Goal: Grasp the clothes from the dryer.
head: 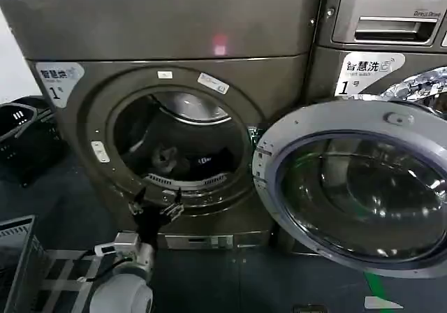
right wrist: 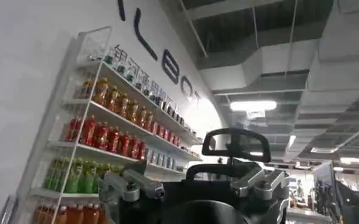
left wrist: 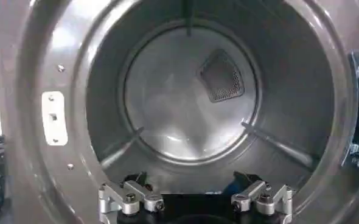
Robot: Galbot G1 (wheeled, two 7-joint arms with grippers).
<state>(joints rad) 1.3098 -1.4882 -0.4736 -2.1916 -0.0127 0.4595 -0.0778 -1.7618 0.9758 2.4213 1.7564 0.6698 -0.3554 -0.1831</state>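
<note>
Dryer [head: 167,40], frame left, door [head: 356,187] swung open at right. Clothes [head: 167,161] lie low in the drum. Left gripper [head: 155,202], fingers apart, at porthole's lower rim. Right gripper [right wrist: 195,189] fingers apart, empty.

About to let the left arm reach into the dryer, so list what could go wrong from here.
1. The left gripper, open, sits at the lower lip of the dryer opening; going in low, it could knock the rim.
2. The clothes lie dark on the drum floor, so the fingers may close on the small blotched piece alone or on nothing.
3. The open door hangs close on the right; a wide swing out could hit it.
</note>
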